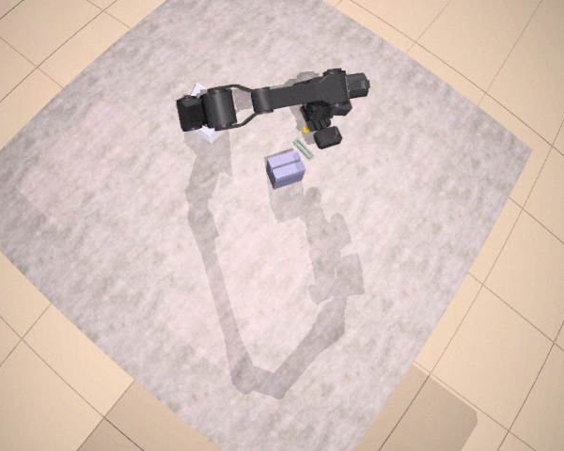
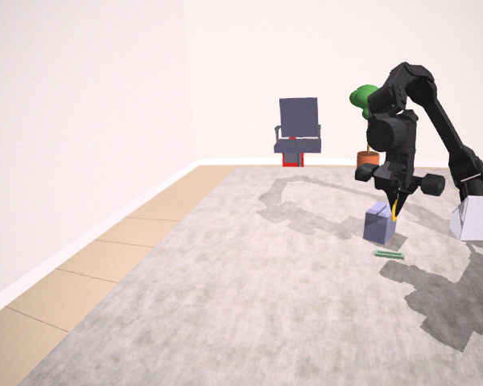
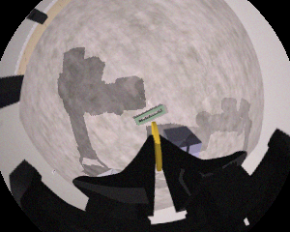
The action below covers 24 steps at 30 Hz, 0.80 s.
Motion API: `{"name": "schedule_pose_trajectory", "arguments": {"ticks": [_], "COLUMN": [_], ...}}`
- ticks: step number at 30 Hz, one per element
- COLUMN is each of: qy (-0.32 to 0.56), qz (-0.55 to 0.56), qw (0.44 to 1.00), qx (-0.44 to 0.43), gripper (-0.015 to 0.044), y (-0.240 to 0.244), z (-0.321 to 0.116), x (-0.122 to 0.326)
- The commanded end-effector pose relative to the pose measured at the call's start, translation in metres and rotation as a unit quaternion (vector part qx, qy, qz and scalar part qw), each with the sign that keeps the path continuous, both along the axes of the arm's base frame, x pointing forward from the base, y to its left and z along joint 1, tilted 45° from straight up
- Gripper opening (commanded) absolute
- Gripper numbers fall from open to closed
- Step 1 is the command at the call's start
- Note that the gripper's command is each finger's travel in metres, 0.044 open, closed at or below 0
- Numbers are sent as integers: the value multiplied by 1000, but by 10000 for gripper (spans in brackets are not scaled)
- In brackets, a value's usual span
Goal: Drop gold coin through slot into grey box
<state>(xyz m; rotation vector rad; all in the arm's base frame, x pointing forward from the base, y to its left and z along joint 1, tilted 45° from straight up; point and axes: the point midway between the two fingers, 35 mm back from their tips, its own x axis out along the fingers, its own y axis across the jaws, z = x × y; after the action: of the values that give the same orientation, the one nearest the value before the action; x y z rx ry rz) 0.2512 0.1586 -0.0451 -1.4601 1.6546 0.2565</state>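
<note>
From the top view, the hand grips the coin above the surface, toward its far edge, beside the empty holder and the box.

The exterior view shows the coin hanging edge-down, just beside the box's upper corner.

In the wrist view, the coin sits between dark fingers, edge-on.

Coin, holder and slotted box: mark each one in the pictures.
coin (image 2: 394, 210), exterior view, its gold edge below the pincer.
holder (image 2: 389, 253), exterior view, middle of the green strip.
box (image 1: 285, 168), top view, lid beside the slot.
</note>
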Motion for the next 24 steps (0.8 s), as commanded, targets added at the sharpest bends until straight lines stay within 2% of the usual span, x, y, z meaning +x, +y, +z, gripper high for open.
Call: {"name": "schedule_pose_trajectory", "arguments": {"ticks": [1,24], "qy": [2,1], "qz": [1,1], "qw": [1000,1000], "qx": [0,-1], "gripper": [0,0], "y": [-6,-47], "z": [8,50], "x": [3,12]}}
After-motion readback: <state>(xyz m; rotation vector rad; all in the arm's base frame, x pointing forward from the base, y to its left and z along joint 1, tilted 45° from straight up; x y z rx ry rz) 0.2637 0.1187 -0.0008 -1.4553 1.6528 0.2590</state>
